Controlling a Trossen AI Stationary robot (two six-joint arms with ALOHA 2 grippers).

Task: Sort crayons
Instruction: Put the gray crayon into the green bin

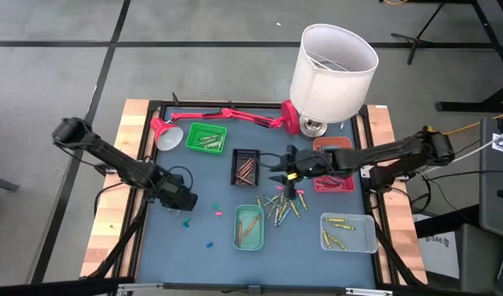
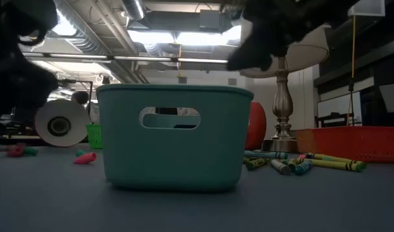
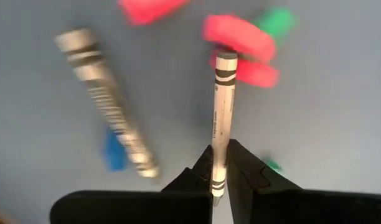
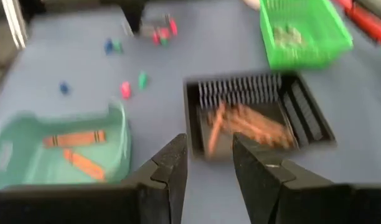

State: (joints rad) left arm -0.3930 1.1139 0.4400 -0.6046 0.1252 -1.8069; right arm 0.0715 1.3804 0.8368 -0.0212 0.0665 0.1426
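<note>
My left gripper is low over the blue mat at the left, shut on a pale grey crayon. A second grey crayon lies flat beside it, among pink, green and blue bits. My right gripper hovers open near the dark tray, which holds brown crayons. Nothing is between its fingers. A loose pile of crayons lies right of the teal tray, which holds orange crayons. My left gripper pinches the grey crayon near one end between its two fingers. The fingers come steeply from above and lie along the crayon. The rest of the crayon sticks out past the fingertips toward the pink bits. I cannot tell whether its far end touches the mat.
A green tray stands at the back left, a red tray and a clear tray at the right. A white-shaded lamp and a red desk lamp stand along the far edge.
</note>
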